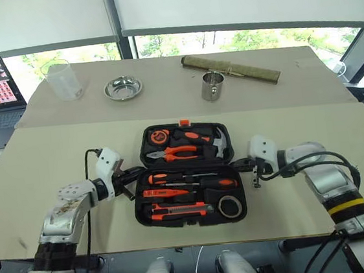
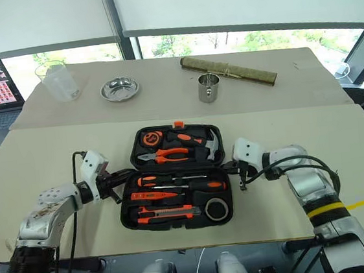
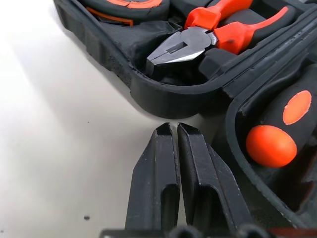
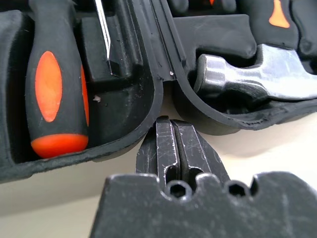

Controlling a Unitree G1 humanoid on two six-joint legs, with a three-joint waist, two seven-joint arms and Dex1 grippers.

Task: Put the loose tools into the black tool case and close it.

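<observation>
Tools are all sitting in their moulded slots already, as far as I can make out: the two orange-and-black screwdrivers (image 1: 190, 180), the slim orange screwdriver (image 1: 165, 192), the utility knife (image 1: 180, 210) and the tape roll (image 1: 230, 206) are lying in the near half of the black tool case (image 1: 187, 174), which is lying open flat on the table (image 1: 54, 156). The left gripper (image 3: 172, 130) is pointing its closed, empty fingers at the notch where the two halves meet, the hinge corner sitting just ahead of the tips and the pliers (image 3: 203, 37) beyond. The right gripper (image 4: 170, 122) is doing the same on the opposite end, fingers pressed together with nothing between them, tips tucked right against the hinge gap (the hammer head (image 4: 247, 82) lying just past them). So closing looks like the step in hand. To do it well, I'd say both sets of tips should be getting under one half's rim evenly and lifting together, so the case is not twisting or sliding, then folding over until the orange latch (image 1: 184, 122) is meeting the other edge.
</observation>
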